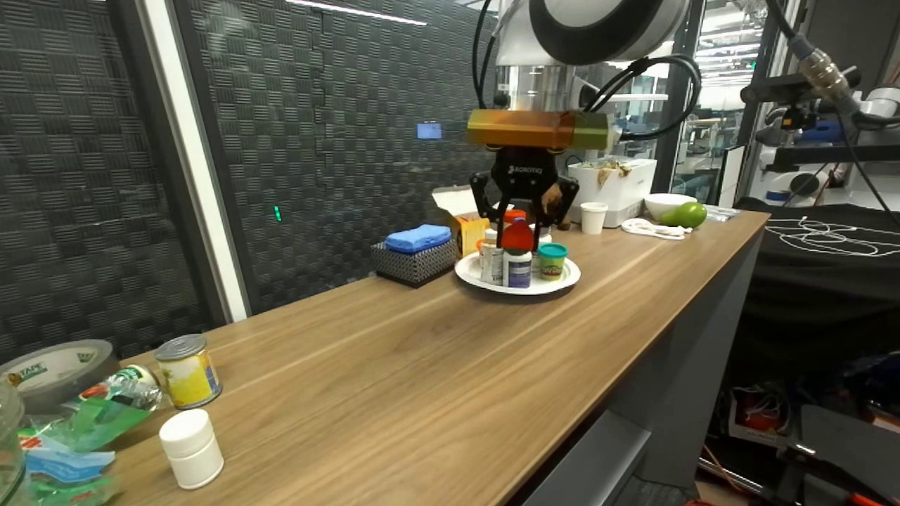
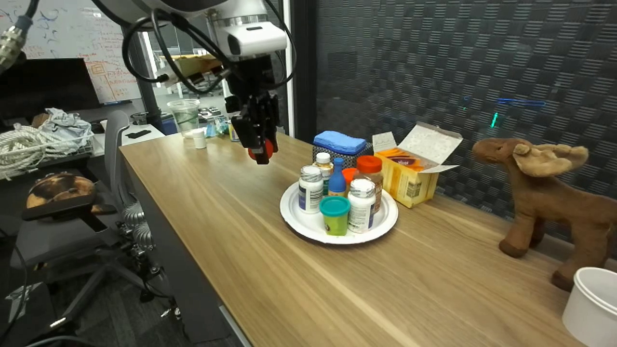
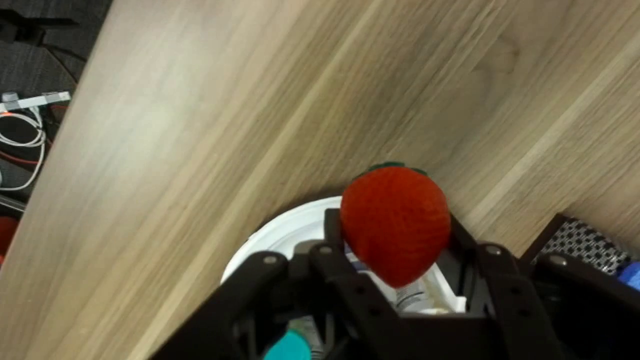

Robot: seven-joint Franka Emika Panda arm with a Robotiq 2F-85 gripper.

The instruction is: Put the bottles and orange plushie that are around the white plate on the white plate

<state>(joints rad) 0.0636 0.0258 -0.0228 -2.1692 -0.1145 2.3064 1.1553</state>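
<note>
Orange plushie (image 3: 395,225) clamped between the jaws, aloft, off to one side of the middle of the white plate (image 2: 306,224); whether clear of its rim, cannot tell. Main risk: bottles (image 2: 361,209) crowd the plate, so a low sideways swing would likely topple one. Let go here, the plushie probably hits rim or counter (image 2: 217,217); dropped onto the bottles, it may well roll off. Arm (image 1: 534,84) reaches in from above, jaws pointing roughly down.

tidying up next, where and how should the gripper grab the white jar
Probably grip the white jar around its body from straight above: it stands upright and round, while the can and green plastic nearby make a low sideways approach riskier.
</note>
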